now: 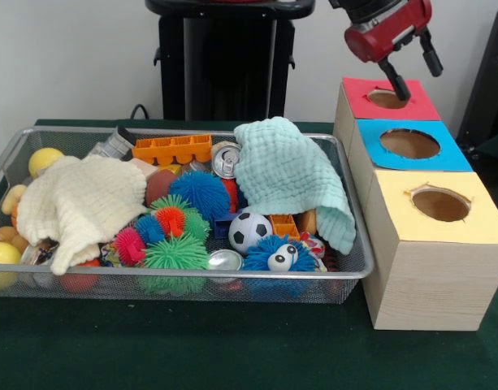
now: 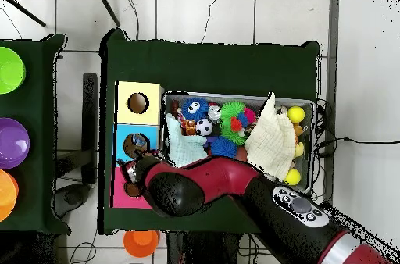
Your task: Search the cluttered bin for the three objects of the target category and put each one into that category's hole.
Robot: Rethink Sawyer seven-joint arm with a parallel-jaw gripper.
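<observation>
in the front view the wire bin [image 1: 346, 268] sits left of a row of three boxes with holes [image 1: 431, 244], a cloth [image 1: 78, 203] lying over its left contents, another cloth [image 1: 293, 175] over its right rear, a soccer ball [image 1: 249, 231] between them.

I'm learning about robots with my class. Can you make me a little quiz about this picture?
1. True or false: the gripper is over the blue box.
2. Which box is closest to the camera in the front view? A) red B) blue C) yellow
3. Fill in: the soccer ball lies in the ____.

Key
1. True. Its open fingers hang at the blue box's hole.
2. C. The yellow box is in front, the blue box in the middle.
3. Bin, among the spiky balls and cloths.
</observation>
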